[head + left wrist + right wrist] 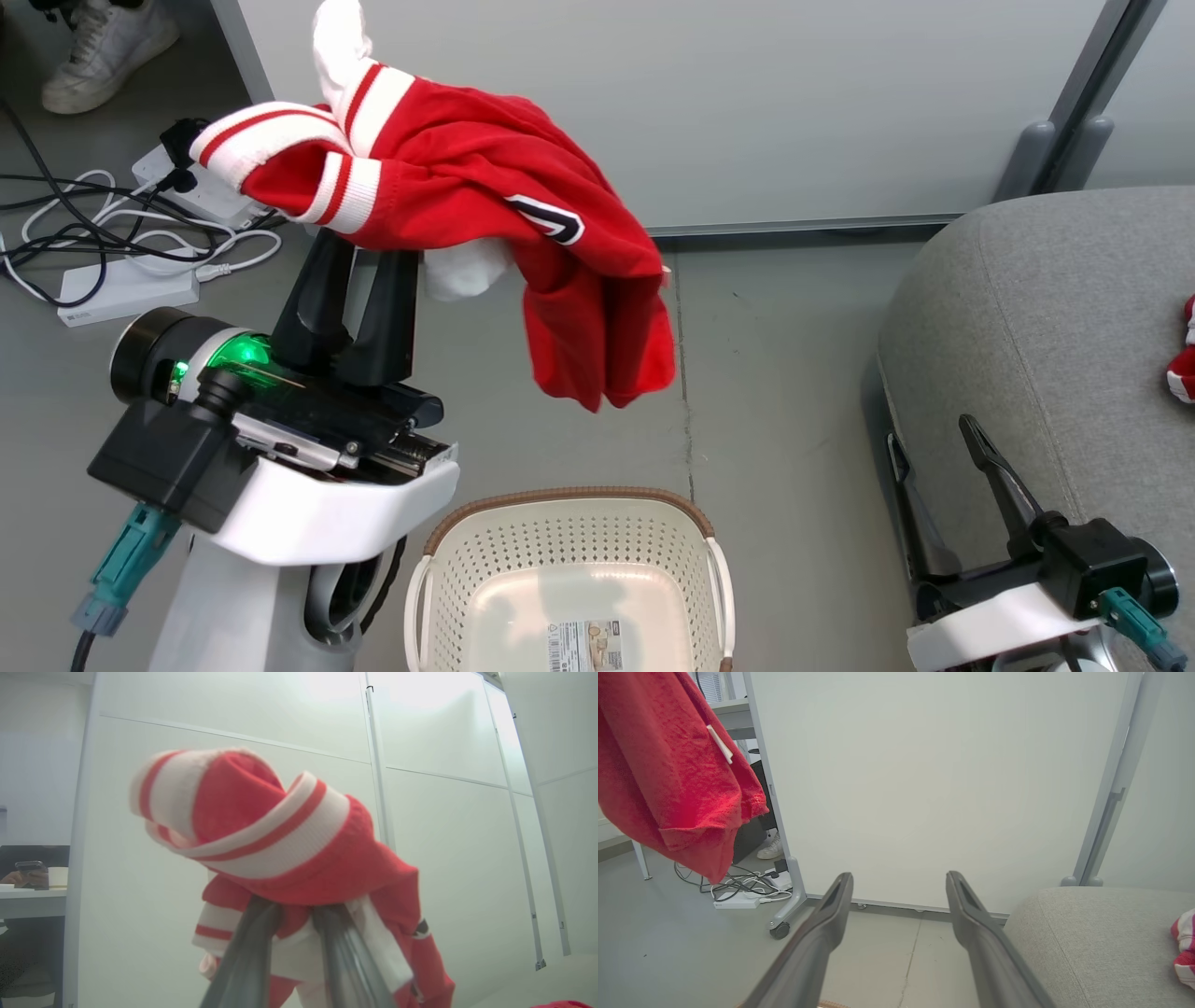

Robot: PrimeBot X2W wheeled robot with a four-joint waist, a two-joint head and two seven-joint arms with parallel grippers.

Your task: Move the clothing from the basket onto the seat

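- The left tool point(359, 254) is high up, to the left of the basket point(569, 499), and it grasps a red garment point(485, 177) that has white and red striped cuffs.
- The garment sits bunched over the fingertips. Its longer part hangs down freely on the right side, above the floor point(775, 392), and does not touch the basket.
- The basket stands on the floor at the bottom edge of the head view, and its bare bottom shows a label point(585, 646).
- The right tool point(931, 434) is released, with its fingers wide apart. It is low, just beside the front edge of the seat point(1046, 308).
- The grey seat is at the right, well apart from the hanging garment.
- A small red and white piece of clothing point(1184, 359) lies on the seat, at the right edge of the head view.
- Behind all this stands a pale partition panel point(700, 103), and cables point(140, 233) lie on the floor at the left.
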